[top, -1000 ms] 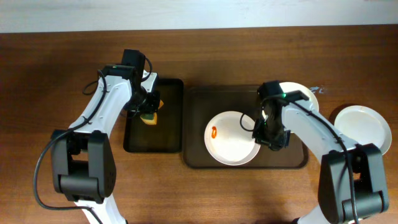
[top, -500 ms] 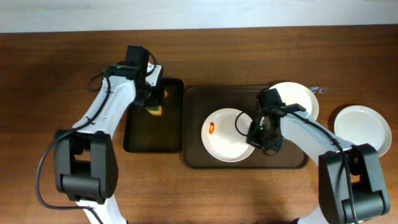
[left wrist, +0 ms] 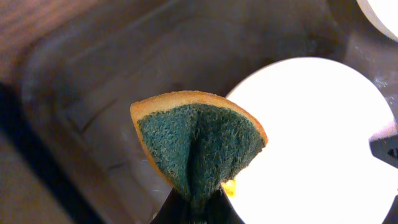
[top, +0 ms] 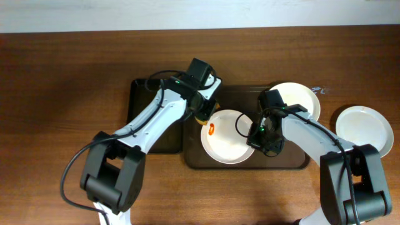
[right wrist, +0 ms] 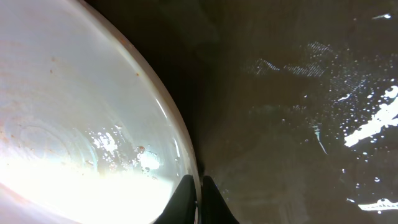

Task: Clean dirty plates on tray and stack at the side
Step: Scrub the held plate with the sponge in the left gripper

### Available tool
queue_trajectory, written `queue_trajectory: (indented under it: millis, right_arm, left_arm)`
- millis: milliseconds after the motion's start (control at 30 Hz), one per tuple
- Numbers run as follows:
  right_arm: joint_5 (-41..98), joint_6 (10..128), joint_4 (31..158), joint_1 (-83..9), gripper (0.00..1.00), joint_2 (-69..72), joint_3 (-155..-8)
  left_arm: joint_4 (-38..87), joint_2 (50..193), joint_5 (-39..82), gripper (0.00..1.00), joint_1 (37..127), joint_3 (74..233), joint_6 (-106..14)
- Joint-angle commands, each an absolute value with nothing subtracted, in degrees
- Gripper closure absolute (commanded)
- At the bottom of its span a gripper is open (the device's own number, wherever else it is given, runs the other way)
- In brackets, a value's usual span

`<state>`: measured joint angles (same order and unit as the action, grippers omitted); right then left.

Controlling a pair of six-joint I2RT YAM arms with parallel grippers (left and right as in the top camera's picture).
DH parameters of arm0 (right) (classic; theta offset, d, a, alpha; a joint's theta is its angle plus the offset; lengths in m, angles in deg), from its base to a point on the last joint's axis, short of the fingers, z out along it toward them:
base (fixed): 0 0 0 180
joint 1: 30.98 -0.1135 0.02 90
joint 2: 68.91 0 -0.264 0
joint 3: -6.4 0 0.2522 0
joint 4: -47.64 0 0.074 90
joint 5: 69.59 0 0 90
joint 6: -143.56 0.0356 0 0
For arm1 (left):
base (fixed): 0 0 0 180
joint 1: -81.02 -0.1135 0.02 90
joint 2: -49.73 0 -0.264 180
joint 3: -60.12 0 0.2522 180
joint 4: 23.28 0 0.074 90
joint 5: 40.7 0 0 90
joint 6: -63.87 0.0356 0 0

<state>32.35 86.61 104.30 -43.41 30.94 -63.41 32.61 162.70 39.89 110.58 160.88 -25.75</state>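
A dirty white plate (top: 229, 139) with an orange smear (top: 212, 130) lies on the dark tray (top: 294, 161). My right gripper (top: 258, 139) is shut on the plate's right rim (right wrist: 186, 163). My left gripper (top: 201, 112) is shut on a sponge (left wrist: 199, 142), green scrub side toward the camera with an orange backing, held just above the plate's upper left edge (left wrist: 311, 124). A second white plate (top: 300, 100) rests on the tray's back right corner.
A clean white plate (top: 364, 128) sits on the wooden table to the right of the tray. A smaller dark tray (top: 142, 119) lies to the left of the main tray.
My left arm has swung right from the small tray, carrying the sponge over to the dirty plate's left edge. My right gripper has pulled the plate slightly left and holds still.
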Motion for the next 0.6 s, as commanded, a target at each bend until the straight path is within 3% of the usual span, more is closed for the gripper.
queue_trajectory:
  millis: [0,567]
  right_arm:
    - [31.34,87.05,104.82,-43.72,0.96,31.75,-62.12]
    - [31.15,87.03,104.65,-43.72,0.96,31.75,-62.10]
  left_arm:
    - [31.45,166.94,39.06,1.00,111.95,162.04,-25.24]
    - [28.63,173.58,40.81,1.00,115.25,161.89,-25.24]
